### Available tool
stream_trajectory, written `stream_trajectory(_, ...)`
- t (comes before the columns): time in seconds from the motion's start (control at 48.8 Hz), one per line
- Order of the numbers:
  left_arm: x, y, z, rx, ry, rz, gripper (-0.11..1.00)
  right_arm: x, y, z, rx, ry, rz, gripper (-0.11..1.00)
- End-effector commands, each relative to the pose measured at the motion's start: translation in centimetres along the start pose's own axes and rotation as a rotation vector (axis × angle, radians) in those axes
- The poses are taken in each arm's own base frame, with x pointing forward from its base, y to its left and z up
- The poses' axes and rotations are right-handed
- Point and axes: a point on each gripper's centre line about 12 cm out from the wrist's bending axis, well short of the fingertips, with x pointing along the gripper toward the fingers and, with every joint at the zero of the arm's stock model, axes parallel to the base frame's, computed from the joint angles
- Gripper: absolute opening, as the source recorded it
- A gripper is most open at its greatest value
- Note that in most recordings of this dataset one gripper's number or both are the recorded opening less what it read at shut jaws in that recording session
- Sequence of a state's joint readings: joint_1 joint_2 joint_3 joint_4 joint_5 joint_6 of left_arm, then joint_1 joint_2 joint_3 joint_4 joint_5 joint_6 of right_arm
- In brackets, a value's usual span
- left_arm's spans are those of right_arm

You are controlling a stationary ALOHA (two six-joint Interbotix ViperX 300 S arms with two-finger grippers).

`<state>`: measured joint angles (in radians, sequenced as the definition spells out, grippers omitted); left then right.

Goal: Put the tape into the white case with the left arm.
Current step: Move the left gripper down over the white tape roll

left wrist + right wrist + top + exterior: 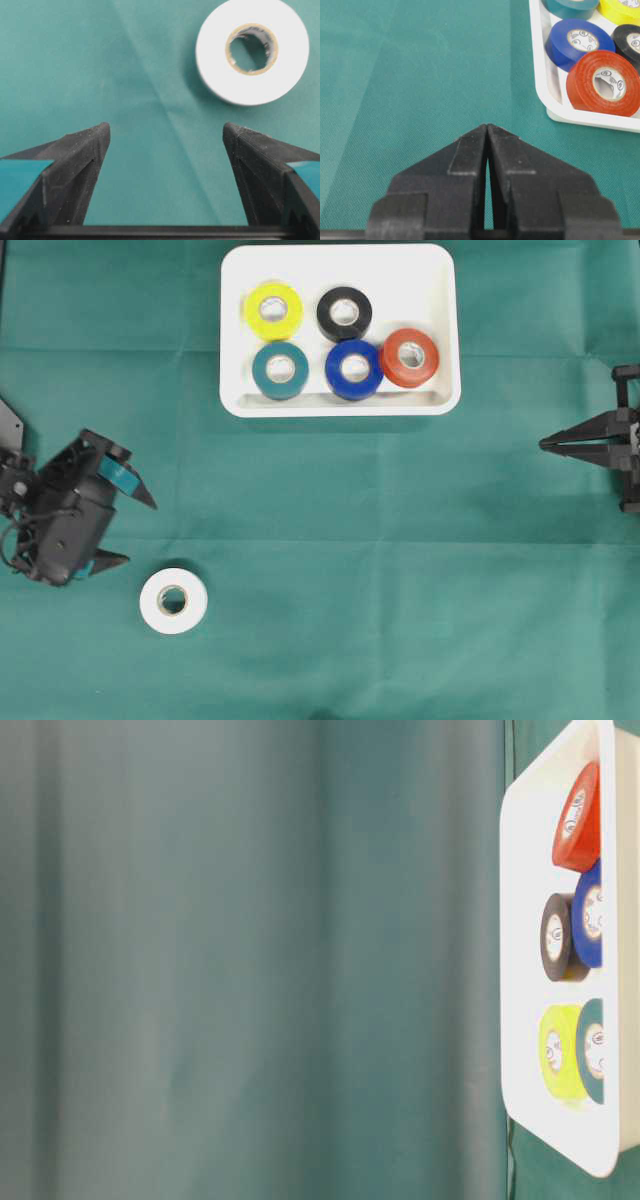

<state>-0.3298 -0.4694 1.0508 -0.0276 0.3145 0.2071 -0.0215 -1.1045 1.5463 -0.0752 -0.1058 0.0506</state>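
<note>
**Operator:** I'm at the approach step. My left gripper (140,530), the black one with teal bands, has its fingers spread wide with nothing between them, and it hangs near the flat white roll of tape (173,600) lying on the green cloth (350,540), well apart from the shallow white plastic case (339,405).

**Observer:** Lined up yet?

**Operator:** Not quite. In the left wrist view the roll sits ahead and off to the right of the gap, so I'd judge the next move needs a swing to centre it, then a descent so the fingers straddle the roll before closing.

**Observer:** How does the tape look?

**Operator:** Smooth white ring, tan cardboard core, lying flat, hole upward. The case already holds five rolls: yellow, black, teal, blue and red, the red one tilted against the rim. Free space looks to be at the right end, beside the black one.

**Observer:** The other arm?

**Operator:** My right gripper (545,444) sits pinched together at the right edge, gripping nothing.
</note>
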Motion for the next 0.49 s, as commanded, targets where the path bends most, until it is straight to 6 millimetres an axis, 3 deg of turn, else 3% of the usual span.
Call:
stream_trajectory(0.0, 0.3, -0.3, 1.7, 0.015, -0.020, -0.010, 0.92, 0.1, 0.0, 0.5, 0.000, -0.017, -0.001, -0.09)
stream_trajectory(0.472, 4.6, -1.5, 5.0, 0.060, 0.042, -0.056, 0.91, 0.1, 0.0, 0.5, 0.000, -0.017, -0.001, -0.09)
